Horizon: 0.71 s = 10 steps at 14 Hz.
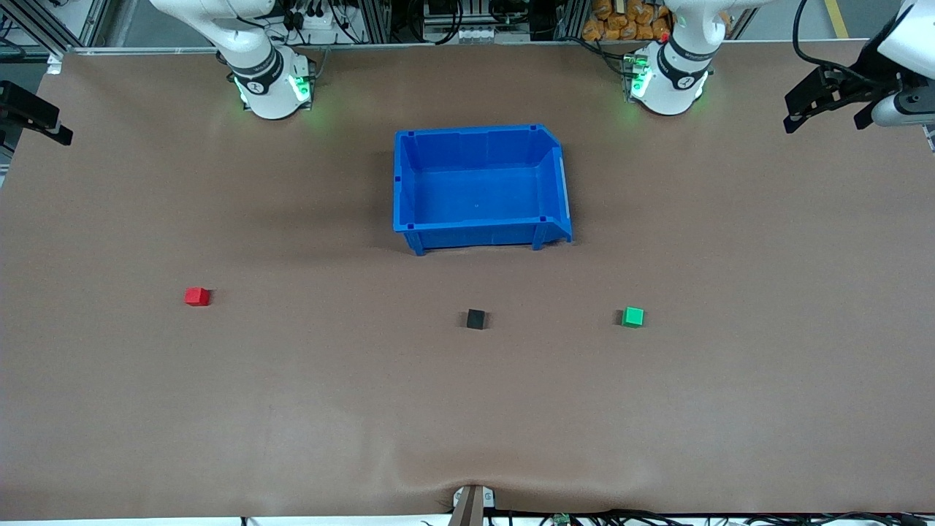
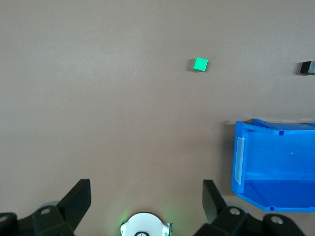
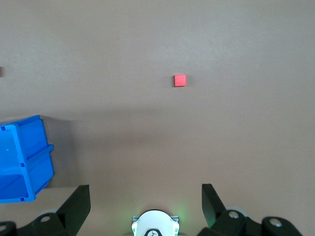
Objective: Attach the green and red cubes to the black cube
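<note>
Three tiny cubes lie apart on the brown table, all nearer the front camera than the bin. The red cube lies toward the right arm's end. The black cube is in the middle, and the green cube is toward the left arm's end. My left gripper hangs open and empty high over the table's edge at its own end. My right gripper is open and empty, raised at its end, and one of its fingers shows in the front view.
A blue bin stands empty at the table's middle, between the two arm bases. The brown table has a small bracket at the edge nearest the front camera.
</note>
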Tool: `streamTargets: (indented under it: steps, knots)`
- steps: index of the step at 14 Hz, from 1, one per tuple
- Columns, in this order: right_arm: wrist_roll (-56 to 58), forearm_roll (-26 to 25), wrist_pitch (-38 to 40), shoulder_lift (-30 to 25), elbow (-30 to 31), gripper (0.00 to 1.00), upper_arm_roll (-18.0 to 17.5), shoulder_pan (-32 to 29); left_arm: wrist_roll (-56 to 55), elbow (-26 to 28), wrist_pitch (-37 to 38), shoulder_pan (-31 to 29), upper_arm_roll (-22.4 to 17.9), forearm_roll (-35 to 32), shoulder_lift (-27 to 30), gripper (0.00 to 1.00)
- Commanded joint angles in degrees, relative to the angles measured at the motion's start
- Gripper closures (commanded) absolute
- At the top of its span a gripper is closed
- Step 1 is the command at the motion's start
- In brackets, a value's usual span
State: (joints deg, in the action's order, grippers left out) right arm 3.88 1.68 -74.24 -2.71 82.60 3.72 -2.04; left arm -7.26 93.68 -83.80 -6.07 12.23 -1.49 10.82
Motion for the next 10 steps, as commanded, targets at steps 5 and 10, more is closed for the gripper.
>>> streamTargets:
  steps: [5,10]
  knots:
    - [-0.10,-0.98,-2.22,-2.65,4.06,0.00,-0.90,-0.60,0.49,-2.97,1.63,-0.34,0.34,0.53,-1.93,0.00]
    - [-0.19,-0.98,-2.22,-1.94,3.44,0.00,-0.90,-0.68,-0.04,-2.88,2.77,-0.26,0.34,0.70,-1.94,0.00]
